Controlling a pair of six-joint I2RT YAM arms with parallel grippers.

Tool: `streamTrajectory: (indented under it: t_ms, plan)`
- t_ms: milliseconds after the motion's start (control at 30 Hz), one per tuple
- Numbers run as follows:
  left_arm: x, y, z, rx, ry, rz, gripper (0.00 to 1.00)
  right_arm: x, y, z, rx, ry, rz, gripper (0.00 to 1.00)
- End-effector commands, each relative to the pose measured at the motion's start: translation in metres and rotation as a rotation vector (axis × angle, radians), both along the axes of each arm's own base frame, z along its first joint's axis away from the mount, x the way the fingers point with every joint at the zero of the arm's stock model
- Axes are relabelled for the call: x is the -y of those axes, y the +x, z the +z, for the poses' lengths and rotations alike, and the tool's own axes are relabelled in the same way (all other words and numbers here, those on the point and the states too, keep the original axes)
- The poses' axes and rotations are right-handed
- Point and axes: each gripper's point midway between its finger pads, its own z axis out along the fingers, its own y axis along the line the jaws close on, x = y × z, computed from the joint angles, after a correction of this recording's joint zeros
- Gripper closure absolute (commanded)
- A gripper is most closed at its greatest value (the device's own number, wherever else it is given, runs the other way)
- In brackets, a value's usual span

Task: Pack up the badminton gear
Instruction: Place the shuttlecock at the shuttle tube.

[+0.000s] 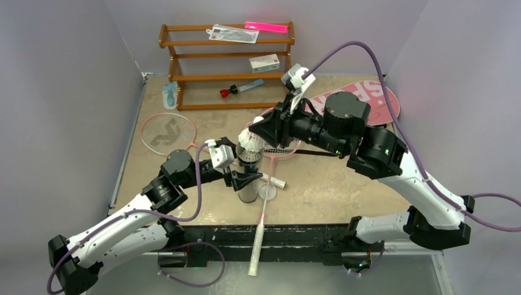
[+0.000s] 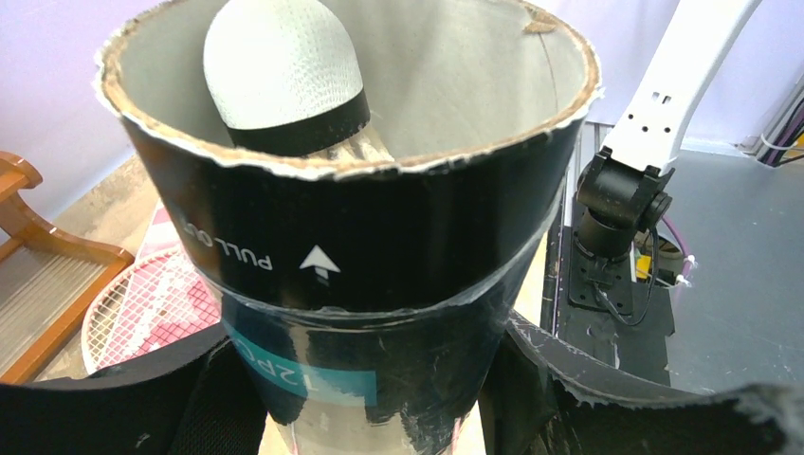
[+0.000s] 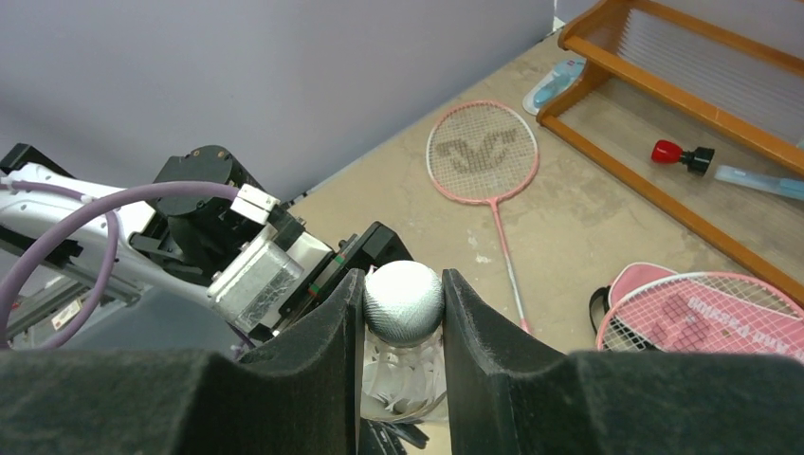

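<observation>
The black tube (image 1: 248, 175) stands upright at the table's middle, my left gripper (image 1: 246, 180) shut on its upper part. Directly over its mouth my right gripper (image 1: 254, 135) is shut on a white shuttlecock (image 1: 252, 145) by the cork (image 3: 405, 301), feathers hanging down. A white cork (image 2: 280, 66) shows inside the tube's mouth; I cannot tell whether it is the same one. One pink racket (image 1: 167, 132) lies at the left. A second racket (image 1: 257, 246) runs under the arms, its handle past the near edge. The pink bag (image 1: 384, 101) lies at the back right.
A wooden rack (image 1: 227, 43) stands at the back with a red-capped blue tool (image 1: 236, 90) and a small white box (image 1: 264, 62). A small clear round lid (image 1: 267, 192) lies beside the tube. Grey walls close in left and right.
</observation>
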Motion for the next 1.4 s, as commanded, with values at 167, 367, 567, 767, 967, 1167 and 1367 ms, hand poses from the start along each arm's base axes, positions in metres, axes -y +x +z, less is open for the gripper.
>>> streamTrajectory:
  t_ms: [167,367,567,767,967,1167,1367]
  plan:
    - [0.002,-0.005,-0.013,-0.044,0.052,-0.029,0.42,0.006,-0.013,0.023,-0.058,0.058,0.067,0.99]
    - [0.001,-0.006,-0.013,-0.048,0.050,-0.028,0.42,0.004,-0.017,0.022,-0.092,0.050,0.107,0.99]
    - [0.001,-0.007,-0.012,-0.047,0.048,-0.028,0.42,-0.003,-0.019,0.016,-0.118,0.029,0.139,0.99]
    - [-0.002,-0.008,-0.011,-0.044,0.046,-0.025,0.42,-0.006,-0.017,0.008,-0.141,0.007,0.136,1.00]
    - [-0.002,-0.008,-0.012,-0.045,0.047,-0.025,0.42,-0.008,-0.015,0.005,-0.146,0.002,0.139,0.99]
    - [-0.002,-0.008,-0.011,-0.042,0.047,-0.024,0.42,-0.009,-0.015,0.003,-0.148,-0.006,0.142,0.99]
    - [-0.002,-0.008,-0.011,-0.040,0.048,-0.026,0.42,-0.010,-0.012,-0.002,-0.147,-0.022,0.132,0.99]
